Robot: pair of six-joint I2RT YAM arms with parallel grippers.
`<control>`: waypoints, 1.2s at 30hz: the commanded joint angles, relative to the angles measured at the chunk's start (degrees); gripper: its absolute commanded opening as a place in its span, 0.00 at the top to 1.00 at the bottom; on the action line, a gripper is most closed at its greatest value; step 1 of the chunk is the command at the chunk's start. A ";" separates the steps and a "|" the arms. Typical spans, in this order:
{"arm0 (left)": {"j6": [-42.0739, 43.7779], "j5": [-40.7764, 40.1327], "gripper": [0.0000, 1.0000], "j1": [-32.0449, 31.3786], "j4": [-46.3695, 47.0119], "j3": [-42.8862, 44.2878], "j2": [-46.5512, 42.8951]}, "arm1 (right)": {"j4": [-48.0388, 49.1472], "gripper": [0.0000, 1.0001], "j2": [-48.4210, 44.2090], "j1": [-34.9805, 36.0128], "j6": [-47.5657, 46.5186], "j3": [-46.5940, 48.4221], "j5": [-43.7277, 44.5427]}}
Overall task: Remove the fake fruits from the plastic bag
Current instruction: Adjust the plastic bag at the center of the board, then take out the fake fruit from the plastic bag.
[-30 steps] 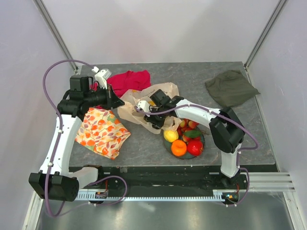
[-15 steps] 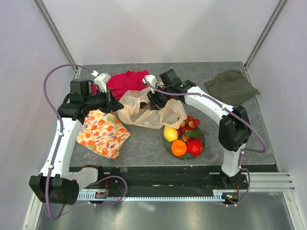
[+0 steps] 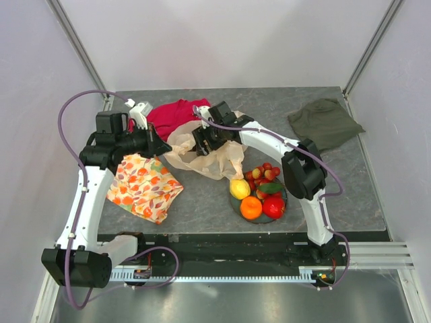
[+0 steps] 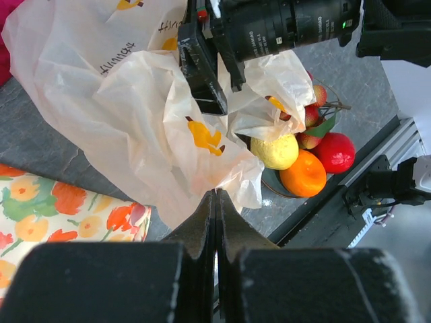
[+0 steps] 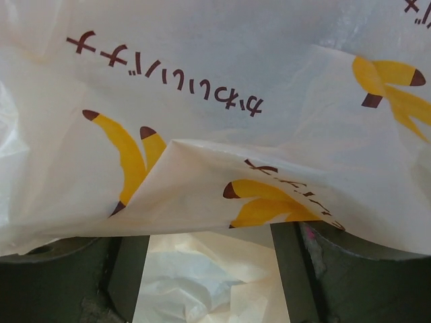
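Bag (image 3: 217,161) lies crumpled mid-table (image 3: 337,195), peach-white film w/ yellow banana prints & brown lettering. Its far edge is just beside the red cloth (image 3: 176,111), its left end near the flowered cloth (image 3: 143,185). R gripper (image 3: 202,141) is over the bag's middle. Its wrist view shows its fingers (image 5: 60,282) standing wide apart, film draped across both & sagging in the gap btw them, nothing pinched. L gripper (image 4: 215,198) sits at the bag's left corner, jaws pressed flat together, tips at the film's edge (can't tell if a sliver of film is caught btw them). Fruits (image 3: 251,207) sit on a dark plate (image 3: 286,200) right of the bag, toward the table's front edge: lemon (image 4: 275,151), orange (image 4: 304,173) & red apple (image 4: 335,153) in front, small reddish fruits (image 4: 311,116) w/ a green leaf behind. A flap of bag lies over the plate's far-left side, beside the lemon & hiding part of the small ones. Green cloth (image 3: 324,122) lies well apart at the far right corner.
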 commanded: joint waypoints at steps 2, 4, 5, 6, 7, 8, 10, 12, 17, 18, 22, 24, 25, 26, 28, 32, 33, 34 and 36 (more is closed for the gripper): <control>-1.51 0.79 0.99 0.57 2.30 0.72 -0.71 | 3.05 0.23 0.84 1.25 8.02 4.35 4.68; -2.12 1.14 0.98 0.74 2.65 -0.15 -0.97 | 3.83 0.21 1.71 1.25 10.47 5.05 5.03; -2.73 1.58 0.99 0.75 2.65 -0.51 -1.06 | 4.02 0.20 2.24 1.16 11.27 5.67 4.94; -3.00 1.75 0.98 0.83 2.82 -1.03 -1.23 | 4.10 0.20 3.81 1.16 11.97 6.37 4.94; -3.18 1.93 0.98 0.83 2.91 -1.91 -1.41 | 4.11 0.20 4.87 1.25 12.85 8.29 4.94; -3.53 2.02 0.98 0.92 2.91 -2.27 -1.41 | 3.84 0.19 6.01 1.25 14.86 9.27 5.81; -3.53 2.11 0.98 1.10 3.00 -2.97 -1.85 | 3.40 0.19 8.74 1.34 17.07 10.85 7.22; -3.71 2.28 0.98 1.18 2.91 -3.24 -2.03 | 3.75 0.21 10.58 1.69 19.44 11.12 8.72; -4.32 3.07 0.98 1.27 3.00 -4.38 -2.47 | 5.25 0.26 13.23 3.27 21.38 12.35 11.53; -4.32 3.07 0.98 1.36 3.00 -4.47 -2.47 | 5.33 0.28 13.93 3.36 21.99 12.61 13.71; -4.50 3.34 0.98 1.45 3.09 -4.82 -2.55 | 5.95 0.40 14.46 3.53 22.88 13.49 17.59; -4.67 3.43 0.98 1.54 3.17 -5.08 -2.38 | 6.13 0.42 14.72 3.53 23.31 13.85 18.65; -4.94 3.69 0.98 1.54 3.35 -5.17 -2.29 | 6.21 0.43 14.81 3.53 24.53 14.11 20.83; -4.85 3.95 0.98 1.62 3.35 -5.35 -2.55 | 6.30 0.41 14.99 3.45 25.15 14.29 21.29; -5.20 4.48 0.98 1.71 3.35 -5.61 -2.55 | 6.83 0.37 15.16 3.45 26.47 14.99 21.81; -5.64 6.41 0.99 1.89 2.83 -5.70 -2.99 | 7.44 0.36 18.31 3.01 28.59 17.97 21.99; -5.38 6.59 0.98 1.97 2.65 -5.61 -3.08 | 7.36 0.38 18.94 3.01 28.59 18.59 22.25; -5.20 6.59 0.99 2.15 2.04 -5.44 -3.08 | 7.27 0.43 19.38 2.92 28.24 19.03 22.43; -4.68 6.33 0.98 2.33 1.68 -5.09 -3.43 | 7.53 0.49 19.91 2.92 27.89 19.56 22.08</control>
